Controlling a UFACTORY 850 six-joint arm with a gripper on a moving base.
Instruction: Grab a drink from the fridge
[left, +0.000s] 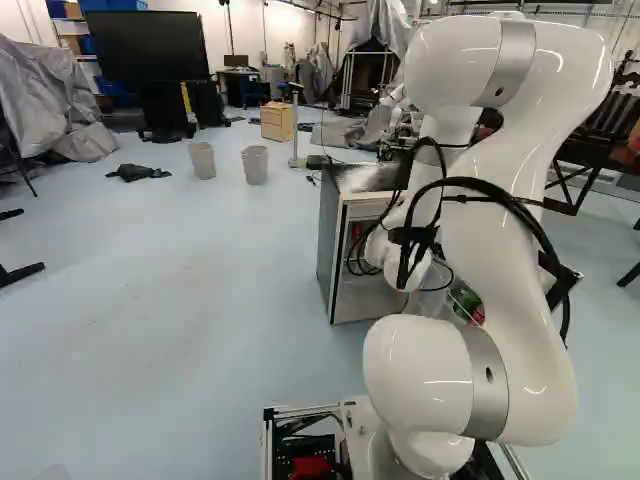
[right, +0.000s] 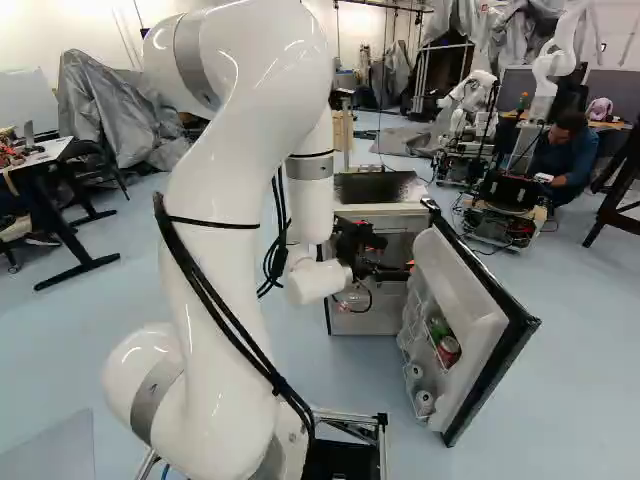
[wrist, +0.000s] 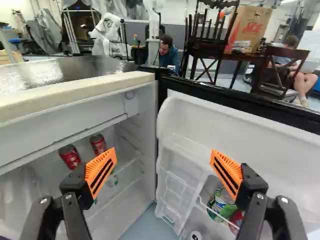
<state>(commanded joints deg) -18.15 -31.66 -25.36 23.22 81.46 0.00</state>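
In the right base view my gripper (right: 385, 270) reaches to the front of the small fridge (right: 380, 222), whose door (right: 470, 300) stands swung wide. The wrist view shows the gripper (wrist: 164, 172) open, nothing between its orange pads. Beyond one finger, inside the fridge, are two red cans, one (wrist: 70, 156) nearer that finger and another (wrist: 98, 144) beside it; a green item (wrist: 113, 179) stands lower, partly hidden. Behind the other finger the door shelf holds a green can (wrist: 218, 204) and a red can (wrist: 236, 220), partly covered. A white-topped can (wrist: 195, 235) sits lower in the door.
The fridge top (wrist: 75, 72) and the door's dark edge (wrist: 240, 102) lie ahead of the gripper. Two grey bins (left: 255, 165) stand on the floor left of the fridge. Another robot (right: 470, 105) and a wooden cabinet (left: 277, 121) are farther back.
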